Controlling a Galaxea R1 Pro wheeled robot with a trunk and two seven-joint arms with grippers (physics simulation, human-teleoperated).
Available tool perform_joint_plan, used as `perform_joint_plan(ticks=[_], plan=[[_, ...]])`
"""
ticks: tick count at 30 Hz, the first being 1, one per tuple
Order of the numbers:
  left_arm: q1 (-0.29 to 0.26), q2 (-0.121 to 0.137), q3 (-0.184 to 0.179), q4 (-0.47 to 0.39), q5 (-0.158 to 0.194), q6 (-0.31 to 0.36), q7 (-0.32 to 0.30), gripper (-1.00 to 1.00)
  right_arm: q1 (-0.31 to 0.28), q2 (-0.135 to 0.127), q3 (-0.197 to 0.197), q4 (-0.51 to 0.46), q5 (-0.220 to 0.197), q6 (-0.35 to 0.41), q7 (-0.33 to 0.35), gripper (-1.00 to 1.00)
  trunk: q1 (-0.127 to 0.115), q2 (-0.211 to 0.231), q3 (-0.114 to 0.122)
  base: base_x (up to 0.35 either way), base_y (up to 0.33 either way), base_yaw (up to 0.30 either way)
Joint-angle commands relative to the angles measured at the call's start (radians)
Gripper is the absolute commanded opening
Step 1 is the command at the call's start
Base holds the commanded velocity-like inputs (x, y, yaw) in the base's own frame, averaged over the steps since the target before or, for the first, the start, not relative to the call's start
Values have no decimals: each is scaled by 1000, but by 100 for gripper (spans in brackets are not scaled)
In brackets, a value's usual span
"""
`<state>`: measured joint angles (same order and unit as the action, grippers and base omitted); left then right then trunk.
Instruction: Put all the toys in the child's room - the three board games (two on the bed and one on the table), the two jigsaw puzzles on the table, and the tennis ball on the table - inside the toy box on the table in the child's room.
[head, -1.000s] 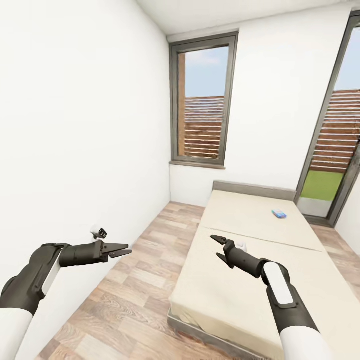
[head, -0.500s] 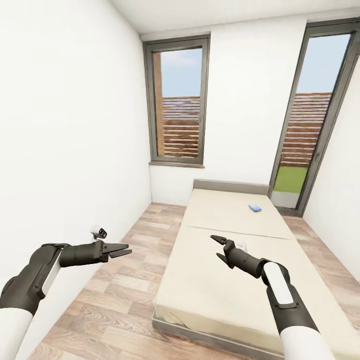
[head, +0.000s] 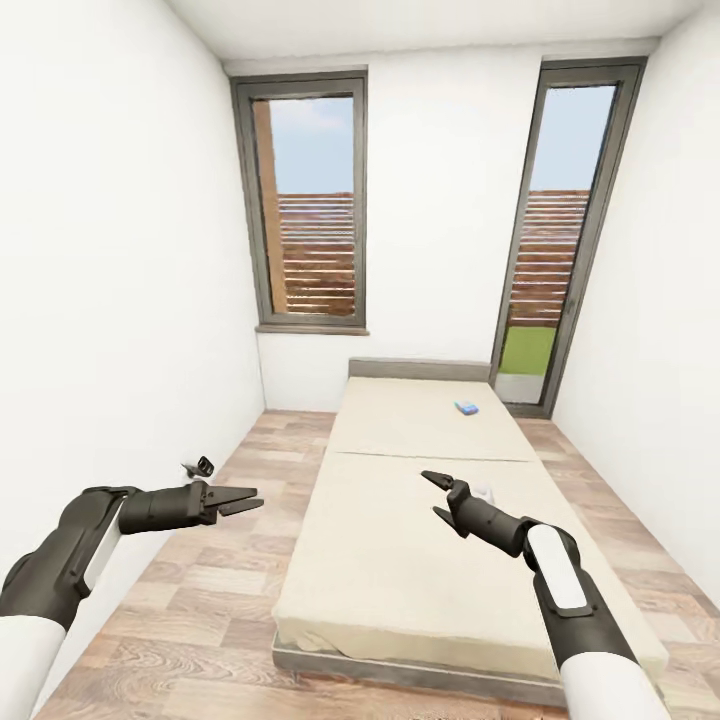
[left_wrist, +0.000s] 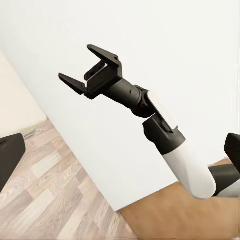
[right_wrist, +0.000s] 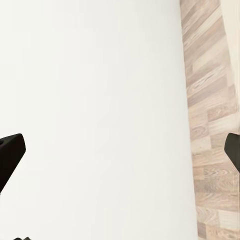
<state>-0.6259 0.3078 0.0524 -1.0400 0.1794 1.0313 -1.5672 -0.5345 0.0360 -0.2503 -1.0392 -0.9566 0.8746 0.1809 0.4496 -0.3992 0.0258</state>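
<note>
Going left to right from my head cam: plain white wall (head: 110, 300) runs down the left side, and my left gripper (head: 245, 500) hangs out in front of it over the wood-plank floor (head: 210, 590), fingers spread a bit with nothing between them. Past that there's a tall window (head: 308, 205) in the far wall with a slatted fence outside.

Middle of the room is the bed (head: 400, 560), cream-beige top, running away from me to a grey headboard. Up near the far end sits a small blue-and-white flat thing (head: 466, 407), too tiny for me to say whether it's one of the board games.

My right gripper (head: 434, 495) floats over the near half of the bed, fingers splayed wide, holding nothing. The left wrist cam catches that same claw (left_wrist: 86, 67) from the side against the wall, clearly agape.

Far right there's a tall glass door (head: 555, 230) with grass and fence behind it, then the right-hand wall (head: 650, 300).
</note>
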Motion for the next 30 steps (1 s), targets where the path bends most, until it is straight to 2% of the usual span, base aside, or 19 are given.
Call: perform_joint_plan(ticks=[1, 14, 22, 30], plan=[[0, 1, 0, 0, 0, 11, -4, 100, -1, 1, -4, 1, 8, 6, 8, 100, 0, -1, 0, 0, 0, -281], [0, 1, 1, 1, -1, 9, -4, 100, -1, -22, -4, 3, 7, 5, 8, 100, 0, -1, 0, 0, 0, -281], [0, 0, 1, 2, -2, 7, -4, 100, -1, -26, -4, 19, 6, -59, 25, 100, 0, -1, 0, 0, 0, -281], [0, 1, 1, 2, -3, 6, -4, 100, -1, -27, -4, 38, 11, -80, 55, 100, 0, -1, 0, 0, 0, -278]])
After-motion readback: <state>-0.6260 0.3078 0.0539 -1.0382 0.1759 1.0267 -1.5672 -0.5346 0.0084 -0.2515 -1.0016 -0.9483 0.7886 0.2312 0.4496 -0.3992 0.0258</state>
